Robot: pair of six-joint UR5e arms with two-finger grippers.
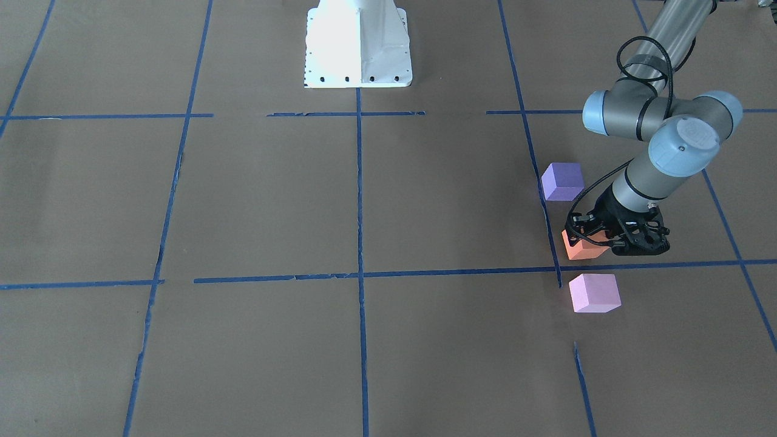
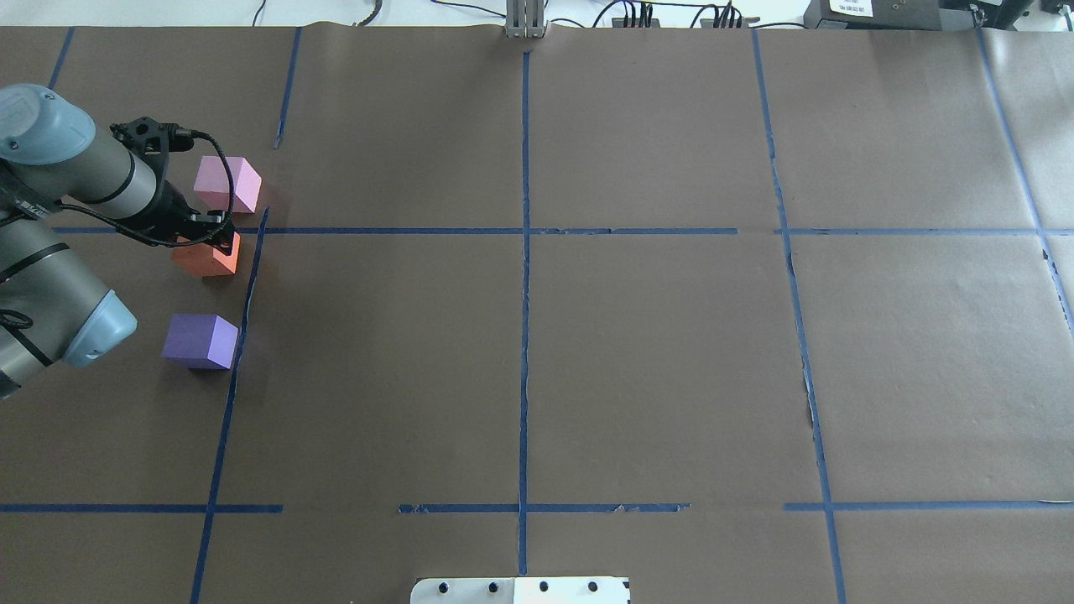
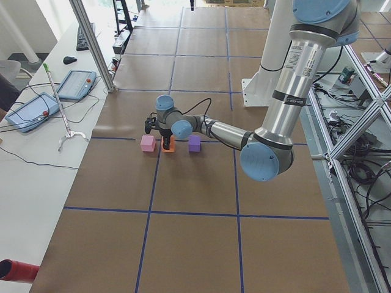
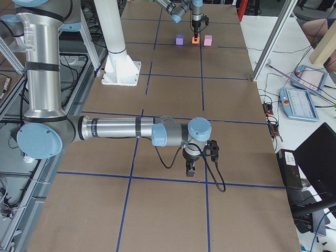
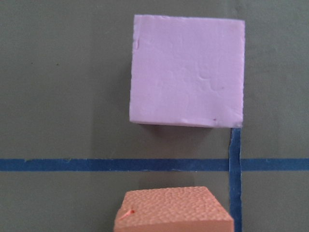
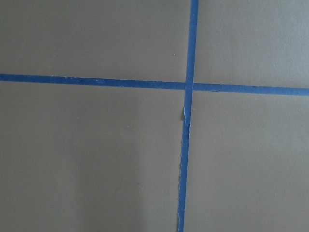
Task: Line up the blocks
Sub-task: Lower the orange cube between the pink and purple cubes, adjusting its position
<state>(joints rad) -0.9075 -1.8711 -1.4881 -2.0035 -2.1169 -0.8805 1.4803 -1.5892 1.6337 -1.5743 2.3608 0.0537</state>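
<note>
Three cubes stand in a short row at the table's left end. The violet-purple block (image 2: 200, 341) is nearest the robot, the orange block (image 2: 204, 258) is in the middle, and the pale pink-lilac block (image 2: 226, 184) is farthest. My left gripper (image 2: 214, 243) is down on the orange block (image 1: 581, 247) and shut on it. In the left wrist view the orange block (image 5: 174, 209) sits tilted at the bottom edge, with the pink block (image 5: 187, 76) beyond it. My right gripper (image 4: 190, 170) hangs over bare table far from the blocks. I cannot tell whether it is open or shut.
Brown paper with a blue tape grid (image 2: 524, 252) covers the table. The white robot base plate (image 1: 358, 45) stands at the middle of the robot's side. A blue tape line (image 2: 243, 294) runs just to the right of the row of blocks.
</note>
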